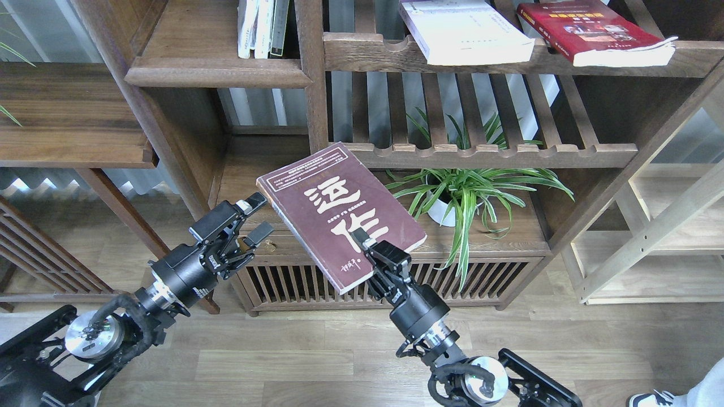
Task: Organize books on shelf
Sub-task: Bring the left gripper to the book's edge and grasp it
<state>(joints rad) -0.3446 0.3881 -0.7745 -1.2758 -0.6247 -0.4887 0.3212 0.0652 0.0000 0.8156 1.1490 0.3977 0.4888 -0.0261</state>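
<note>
From the head view, our right claw [370,249] is clamped on the near edge of the dark brown book [339,212] with large white characters, holding it tilted in the air in front of the bookcase, above the low slatted cabinet [294,282]. Our left claw [255,217] hangs just beside the book's left edge, its fingers spread apart and not touching it. The thick white book [466,31] and the red book [594,31] lie flat on the upper slatted shelf [367,53], jutting over its front rail. The solid shelf [218,70] with the rounded front edge sits up left, carrying slim upright volumes [263,25]. A potted spider plant [464,192] stands behind the held book.
</note>
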